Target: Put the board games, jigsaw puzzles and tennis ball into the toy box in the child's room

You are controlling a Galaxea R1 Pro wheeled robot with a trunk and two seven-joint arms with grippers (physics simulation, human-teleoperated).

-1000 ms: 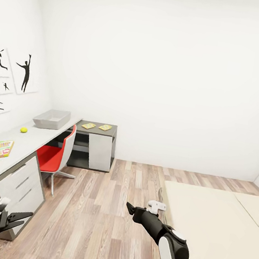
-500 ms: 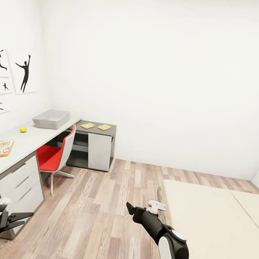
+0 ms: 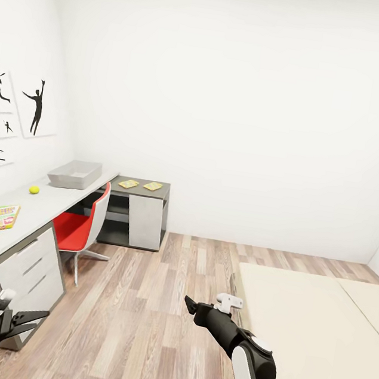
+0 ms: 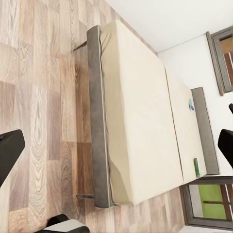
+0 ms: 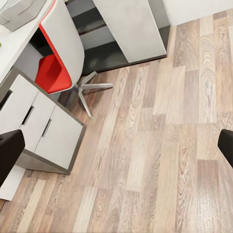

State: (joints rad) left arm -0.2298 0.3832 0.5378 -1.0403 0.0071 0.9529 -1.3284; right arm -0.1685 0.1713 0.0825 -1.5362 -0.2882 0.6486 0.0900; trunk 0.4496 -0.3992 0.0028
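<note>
Robot's mid-room and nothing's picked up yet, so I'd roll up square to the table (image 3: 29, 215) and stop close before reaching. Both the left gripper (image 3: 29, 319) and right gripper (image 3: 189, 302) are spread wide and empty. On the table: toy box (image 3: 74, 174) at the far end, ball (image 3: 34, 190) nearer, one board game (image 3: 0, 218) nearest. Two puzzles (image 3: 141, 185) sit on the dark cabinet (image 3: 144, 213) just past the table's far end. Can't read any lettering from here. The bed (image 4: 141, 121) has two small boxes (image 4: 196, 167) by its headboard.
</note>
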